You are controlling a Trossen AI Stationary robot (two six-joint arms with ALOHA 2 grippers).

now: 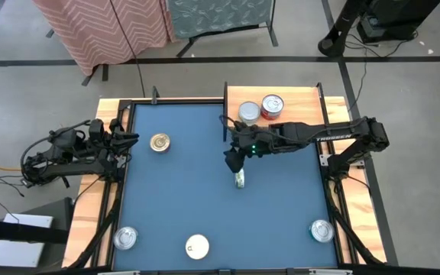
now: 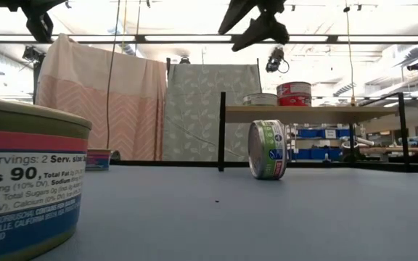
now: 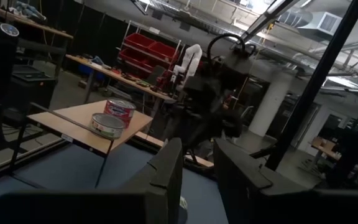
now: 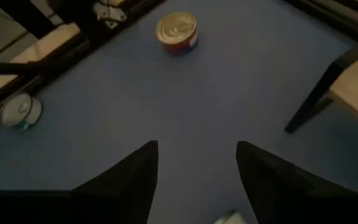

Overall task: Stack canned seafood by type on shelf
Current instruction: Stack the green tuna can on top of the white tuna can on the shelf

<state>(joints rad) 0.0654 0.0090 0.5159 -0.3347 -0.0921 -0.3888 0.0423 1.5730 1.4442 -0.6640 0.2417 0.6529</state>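
Looking straight down on the blue bench (image 1: 205, 198), I see the right end effector (image 1: 235, 162) hanging near the middle, its arm reaching in from 3 o'clock. Its fingers stand spread apart, released, with nothing between them. Directly below it, a teal-labelled tin (image 1: 240, 180) sits tipped on its edge on the bench; in the low view this tin (image 2: 268, 149) stands like a wheel, and the end effector (image 2: 256, 29) is well above it, not touching.

On the shelf (image 1: 300, 99) at 1 o'clock, two tins rest side by side: a silver-lidded tin (image 1: 248, 112) and a red-sided tin (image 1: 272, 106), touching or nearly so.

Loose tins lie around the bench: a gold-lidded tin (image 1: 159, 142) at 10 o'clock, a silver tin (image 1: 126, 238) at 7 o'clock, a white-lidded tin (image 1: 197, 246) at 6 o'clock, and another silver tin (image 1: 321, 230) at 5 o'clock. One big tin (image 2: 27, 181) fills the near corner of the low view, showing its nutrition label.

At 9 o'clock, the left end effector (image 1: 125, 137) waits over the bench's edge, holding nothing; its fingers (image 3: 166, 171) stand only slightly parted.
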